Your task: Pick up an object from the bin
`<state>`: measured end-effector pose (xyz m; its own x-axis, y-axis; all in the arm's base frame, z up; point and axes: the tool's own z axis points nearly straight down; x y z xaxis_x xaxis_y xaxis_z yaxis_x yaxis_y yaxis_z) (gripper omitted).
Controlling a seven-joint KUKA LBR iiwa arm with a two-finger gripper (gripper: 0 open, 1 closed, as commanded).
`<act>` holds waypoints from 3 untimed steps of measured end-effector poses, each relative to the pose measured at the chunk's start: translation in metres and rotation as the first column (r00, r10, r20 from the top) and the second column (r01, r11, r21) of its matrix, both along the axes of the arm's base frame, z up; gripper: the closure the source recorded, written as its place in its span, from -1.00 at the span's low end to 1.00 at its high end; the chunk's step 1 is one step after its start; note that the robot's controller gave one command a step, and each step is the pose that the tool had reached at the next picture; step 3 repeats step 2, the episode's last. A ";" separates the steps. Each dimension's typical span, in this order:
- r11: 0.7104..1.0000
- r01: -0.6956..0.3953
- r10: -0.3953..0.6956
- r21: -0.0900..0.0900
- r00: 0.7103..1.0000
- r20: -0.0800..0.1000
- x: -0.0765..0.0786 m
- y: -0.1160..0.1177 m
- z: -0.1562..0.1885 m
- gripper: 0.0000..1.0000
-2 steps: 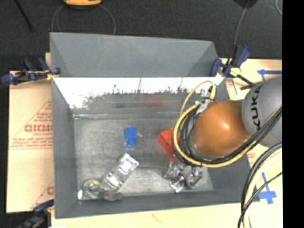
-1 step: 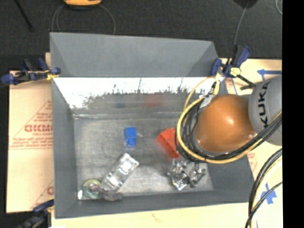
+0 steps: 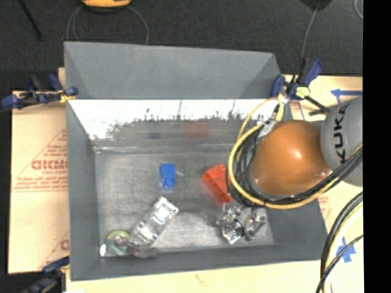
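My gripper (image 3: pixel 242 223) reaches down to the bin floor at the front right, just below the arm's orange cover. An orange-red block (image 3: pixel 215 181) lies right beside it, up and to its left, partly tucked under the cover. Further left, near the middle of the floor, sits a small blue block (image 3: pixel 167 176). I see nothing held in the gripper.
A clear plastic package (image 3: pixel 154 220) lies slanted at the front left, with a small round greenish thing (image 3: pixel 115 242) by its lower end in the front left corner. The arm and its looped cables hang over the bin's right side.
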<state>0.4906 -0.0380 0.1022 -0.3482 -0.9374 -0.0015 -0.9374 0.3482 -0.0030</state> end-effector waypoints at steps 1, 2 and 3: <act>1.000 0.007 -0.007 0.000 1.000 0.001 0.001 -0.001 0.021 1.00; 1.000 0.013 -0.013 0.000 1.000 0.002 0.002 -0.002 0.050 1.00; 1.000 0.013 -0.013 0.000 1.000 0.002 0.002 -0.002 0.050 1.00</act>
